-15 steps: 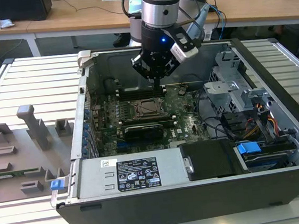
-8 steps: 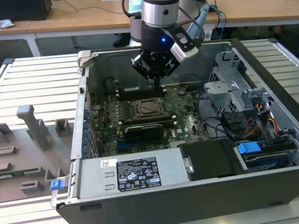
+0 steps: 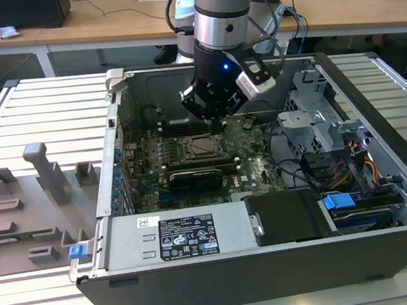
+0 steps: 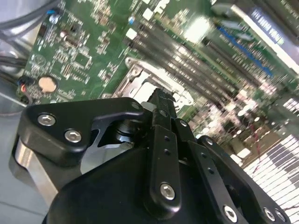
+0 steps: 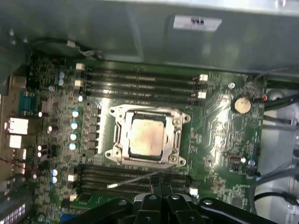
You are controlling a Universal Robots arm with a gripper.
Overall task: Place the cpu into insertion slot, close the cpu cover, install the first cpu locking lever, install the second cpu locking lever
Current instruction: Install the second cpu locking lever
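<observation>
- I'm looking into a robotics lab or electronics workshop, not a home.
- An open computer case point(image 3: 268, 211) lies on its side on a worktop point(image 3: 39, 111) of slatted aluminium profiles, the kind used for test rigs.
- Inside it I see a bare green board point(image 3: 190, 161) with loose cables point(image 3: 351, 173) and drive cages.
- An industrial arm point(image 3: 222, 19) reaches down into the case.
- At the exterior view's left sits a grey fixture point(image 3: 27, 207) with printed-looking holders and posts.
- Behind, long wooden desks point(image 3: 103, 25) carry papers and trailing cables, like shared lab benches.
</observation>
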